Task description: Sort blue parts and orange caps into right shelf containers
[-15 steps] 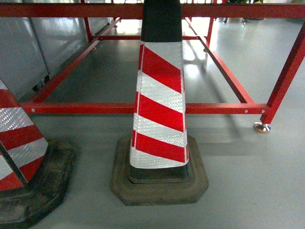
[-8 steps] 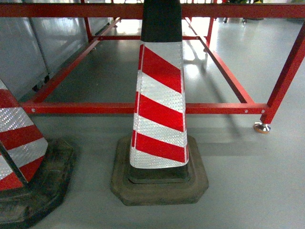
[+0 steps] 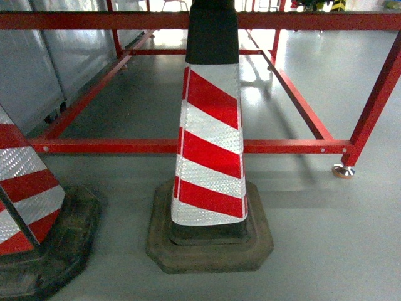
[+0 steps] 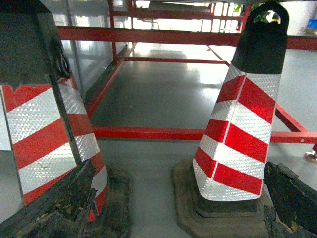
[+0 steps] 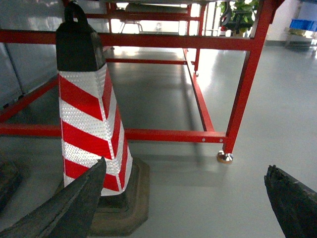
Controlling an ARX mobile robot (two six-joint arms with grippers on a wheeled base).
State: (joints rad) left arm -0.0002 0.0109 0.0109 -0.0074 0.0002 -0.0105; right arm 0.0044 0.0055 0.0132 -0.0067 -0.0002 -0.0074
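Before the red frame (image 3: 188,146), 2 striped cones (image 3: 212,144), both grippers (image 5: 183,208) empty, fingers wide apart.

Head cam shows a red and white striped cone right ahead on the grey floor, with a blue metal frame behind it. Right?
Not quite: the frame behind the striped cone is red, not blue, as the head view shows. The cone does stand on the grey floor.
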